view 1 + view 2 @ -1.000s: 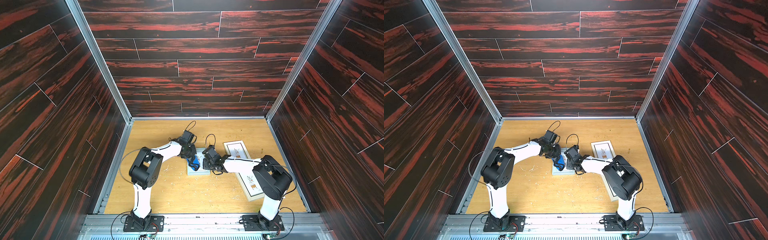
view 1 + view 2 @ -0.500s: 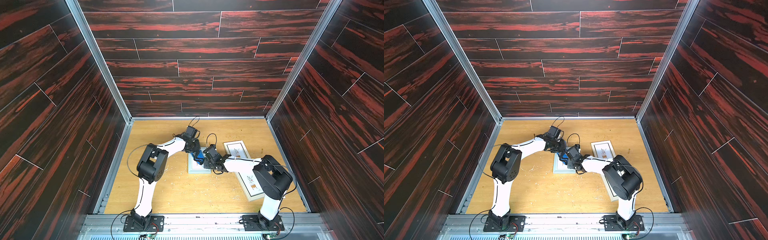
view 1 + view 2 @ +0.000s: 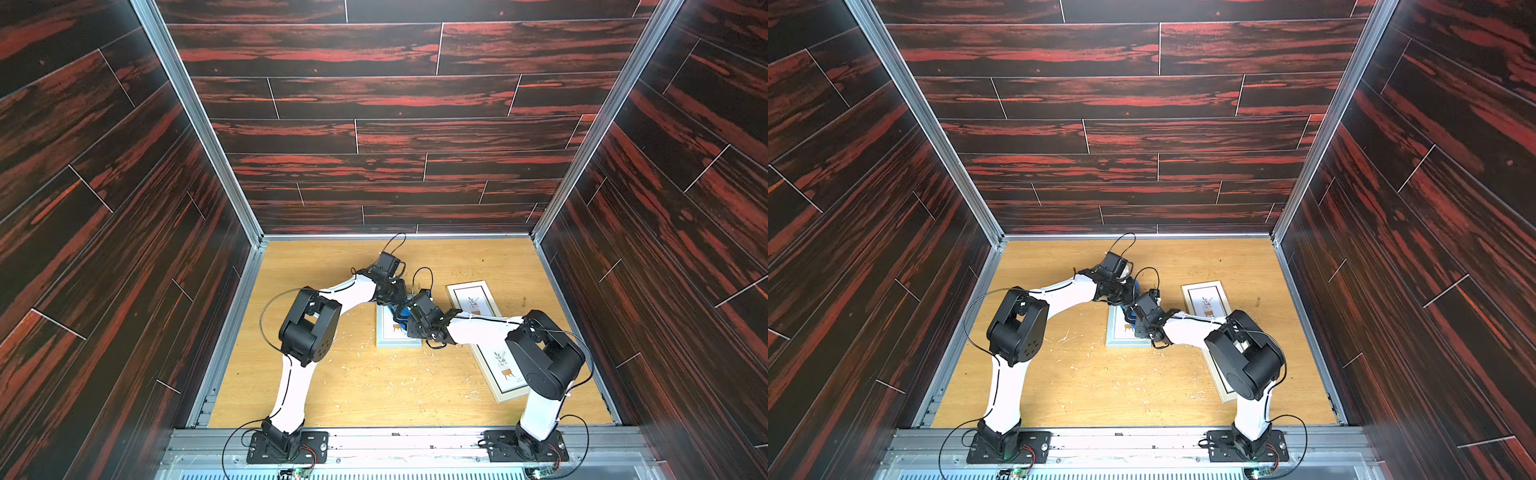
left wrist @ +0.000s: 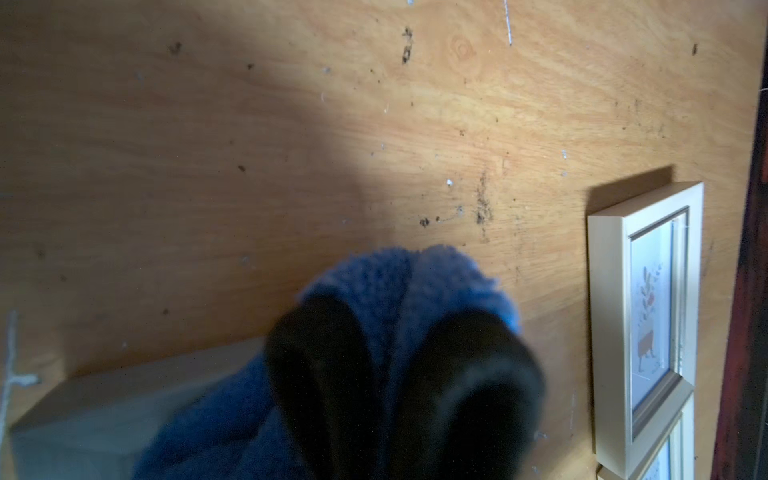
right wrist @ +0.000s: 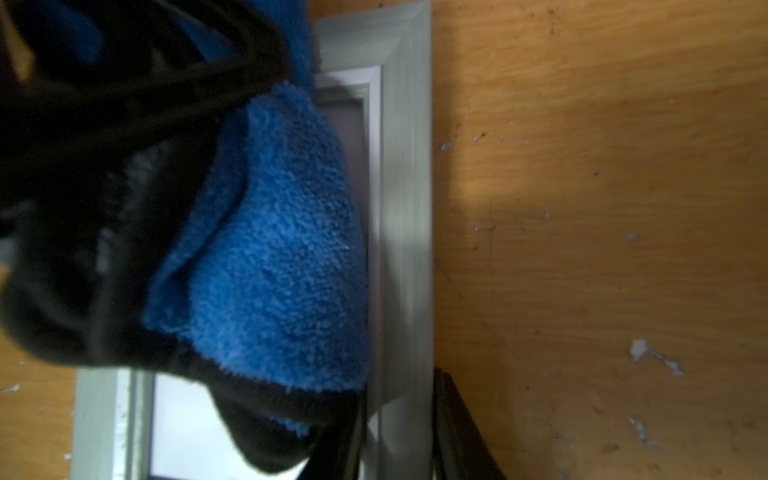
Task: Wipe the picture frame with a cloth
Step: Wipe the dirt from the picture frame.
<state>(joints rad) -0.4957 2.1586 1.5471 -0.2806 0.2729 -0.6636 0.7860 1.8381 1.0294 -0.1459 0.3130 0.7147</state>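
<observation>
A small pale grey picture frame (image 3: pixel 392 337) (image 3: pixel 1121 337) lies flat on the wooden floor in both top views. My left gripper (image 3: pixel 394 300) (image 3: pixel 1122 297) (image 4: pixel 395 332) is shut on the bunched blue cloth (image 3: pixel 397 314) (image 3: pixel 1127 312) (image 4: pixel 415 282), which rests on the frame's far end (image 4: pixel 104 407). In the right wrist view the cloth (image 5: pixel 282 249) covers part of the glass beside the frame's rail (image 5: pixel 407 208). My right gripper (image 3: pixel 415 328) (image 3: pixel 1139 327) (image 5: pixel 403 432) is shut on that rail, one finger on each side of it.
A long cream frame (image 3: pixel 473 300) (image 3: pixel 1206 300) (image 4: pixel 648 311) with plant prints lies to the right, running under my right arm. White flecks (image 3: pixel 365 365) and dark crumbs dot the wooden floor. Dark panelled walls close in three sides.
My left gripper carried the cloth along the grey frame from its middle to its far end, then held there. The right gripper has not moved.
</observation>
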